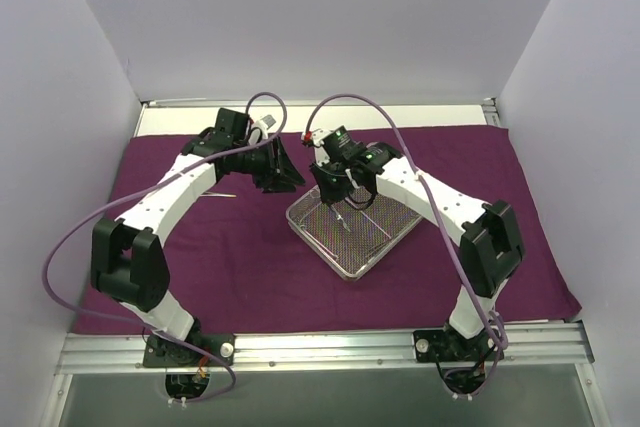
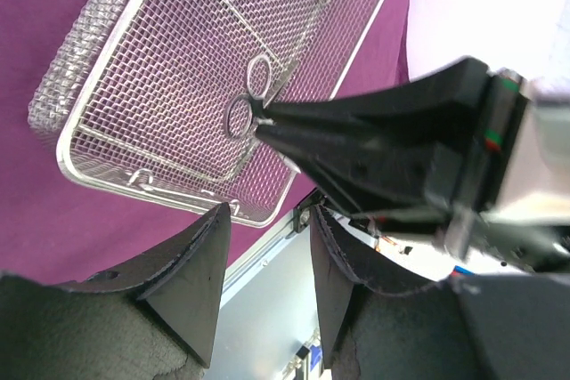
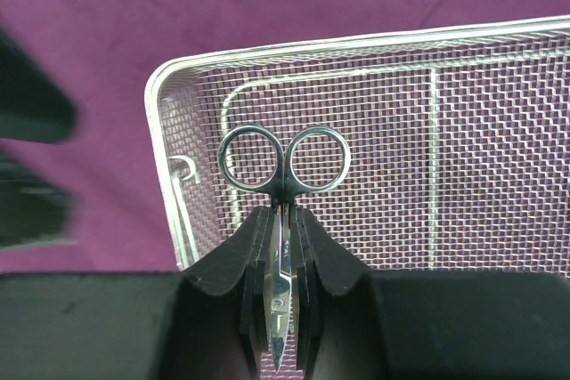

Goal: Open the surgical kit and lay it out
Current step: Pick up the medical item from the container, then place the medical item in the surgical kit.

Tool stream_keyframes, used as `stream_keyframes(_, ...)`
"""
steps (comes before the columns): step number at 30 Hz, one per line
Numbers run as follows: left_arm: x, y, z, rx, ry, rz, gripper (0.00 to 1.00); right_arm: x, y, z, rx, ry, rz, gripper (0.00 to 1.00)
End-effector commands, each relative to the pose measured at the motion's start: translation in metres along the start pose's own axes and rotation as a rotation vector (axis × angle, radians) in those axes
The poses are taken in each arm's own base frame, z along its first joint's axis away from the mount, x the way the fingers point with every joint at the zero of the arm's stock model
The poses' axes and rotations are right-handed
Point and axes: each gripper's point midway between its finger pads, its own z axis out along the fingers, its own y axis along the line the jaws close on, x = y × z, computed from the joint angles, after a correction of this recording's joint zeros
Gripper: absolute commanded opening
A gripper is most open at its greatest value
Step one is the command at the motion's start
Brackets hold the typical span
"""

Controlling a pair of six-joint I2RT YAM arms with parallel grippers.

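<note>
Readable text: none in any of the three views;
Brands, numbers, signs: none legible;
Scissors (image 3: 283,186): a small mark near the pivot, too small and blurred to tell whether it is lettering

Plain pale walls (image 1: 300,17) enclose the table (image 1: 430,115) on three sides.

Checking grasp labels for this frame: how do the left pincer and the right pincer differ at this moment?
The right pincer is shut on a scissor-like instrument, while the left pincer stands open and holds nothing. The right pincer hangs over the mesh tray; the left pincer is beside that tray, above the purple cloth. Both are black and two-fingered.
</note>
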Motion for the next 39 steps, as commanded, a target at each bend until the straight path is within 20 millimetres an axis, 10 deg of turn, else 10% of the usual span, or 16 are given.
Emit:
stream_keyframes(1, -0.006, -0.014, 0.006, 0.054, -0.008, 0.029, 0.49, -0.020, 0.012, -0.033, -0.045, -0.063, -0.008, 0.00)
stream_keyframes(29, 0.001, -0.008, 0.038, 0.061, 0.073, 0.017, 0.43, -0.030, 0.032, -0.042, -0.145, -0.097, 0.022, 0.00)
stream_keyframes(33, 0.002, -0.012, 0.041, 0.093, 0.081, 0.001, 0.27, -0.031, 0.033, -0.039, -0.150, -0.092, 0.021, 0.00)
stream_keyframes(35, 0.004, -0.011, 0.042, 0.103, 0.088, -0.001, 0.03, -0.034, 0.034, -0.039, -0.152, -0.098, 0.022, 0.00)
stream_keyframes(39, 0.001, 0.000, 0.037, 0.063, 0.049, -0.010, 0.02, -0.037, 0.029, -0.038, -0.126, -0.085, 0.035, 0.13)
